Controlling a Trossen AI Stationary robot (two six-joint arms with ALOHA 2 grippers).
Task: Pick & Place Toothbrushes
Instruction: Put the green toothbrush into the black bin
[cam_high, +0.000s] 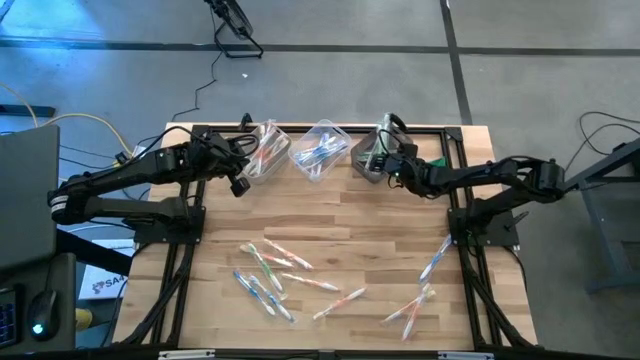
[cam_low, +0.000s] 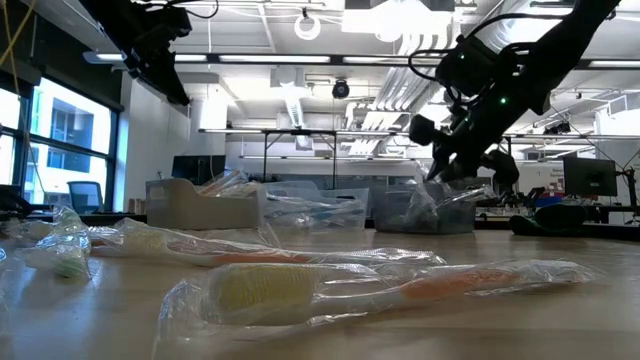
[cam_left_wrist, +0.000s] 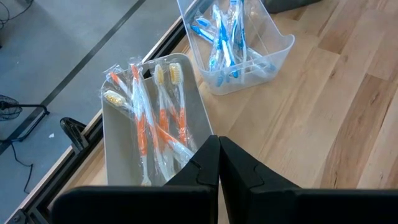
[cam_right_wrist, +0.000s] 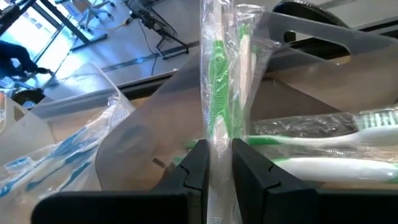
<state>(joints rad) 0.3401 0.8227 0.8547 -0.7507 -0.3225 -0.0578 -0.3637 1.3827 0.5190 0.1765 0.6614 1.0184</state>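
Two dark, near-black jointed arms of slim tubular links, mounted on black frame stands at the table's sides. Left arm (cam_high: 130, 178) marked with a white band near its base. Right arm (cam_high: 490, 176) showing a small green light by the wrist, thin black cables looped alongside. Matte black, flat-faced wedge-shaped fingers (cam_left_wrist: 245, 168) with straight inner edges.

The left arm reaches from nine o'clock toward the far edge of the table, its left gripper (cam_high: 238, 184) hovering at about eleven o'clock with the two dark fingers (cam_left_wrist: 205, 163) pressed flat together and nothing between them. The right arm stretches in from three o'clock, elbow bent, its right gripper (cam_high: 385, 165) at about one o'clock with fingers (cam_right_wrist: 198, 163) pinched on a wrapped green toothbrush (cam_right_wrist: 219, 81).
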